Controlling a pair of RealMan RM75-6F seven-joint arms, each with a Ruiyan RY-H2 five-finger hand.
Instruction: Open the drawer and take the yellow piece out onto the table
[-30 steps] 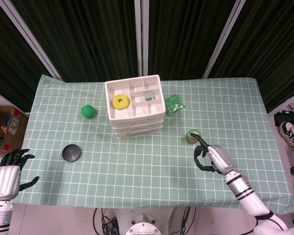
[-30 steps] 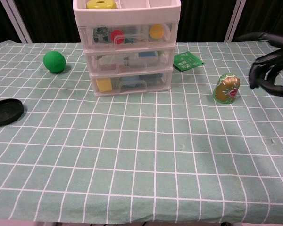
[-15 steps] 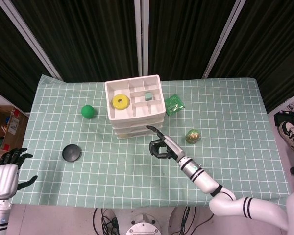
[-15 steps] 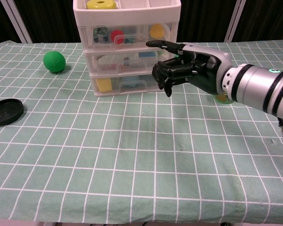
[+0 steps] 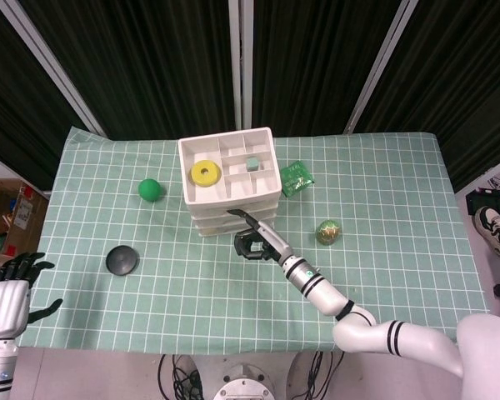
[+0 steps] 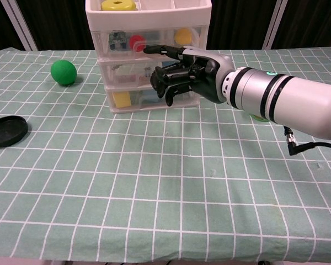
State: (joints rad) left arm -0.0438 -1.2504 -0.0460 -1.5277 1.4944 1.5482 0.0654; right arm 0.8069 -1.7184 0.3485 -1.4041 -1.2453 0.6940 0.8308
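The white three-drawer unit (image 5: 185, 177) (image 6: 154, 12) stands at the back middle, all drawers closed. A yellow round piece (image 6: 182, 36) shows in the top drawer and a yellow block (image 6: 121, 99) in the bottom one. A yellow ring (image 5: 205, 173) lies in the top tray. My right hand (image 5: 254, 239) (image 6: 183, 74) hovers at the unit's front, level with the middle drawer, one finger stretched left and the rest curled, holding nothing. Whether it touches the drawer I cannot tell. My left hand (image 5: 11, 293) hangs off the table's front left corner, fingers apart.
A green ball (image 5: 150, 189) (image 6: 63, 72) lies left of the unit. A black lid (image 5: 122, 261) (image 6: 7, 131) sits at the front left. A green packet (image 5: 297, 177) (image 6: 219, 70) and a gold-green egg (image 5: 327, 232) are to the right.
My right hand has swept from the table's right side, past the egg, leftward to the front of the drawer unit. The left hand has barely moved.
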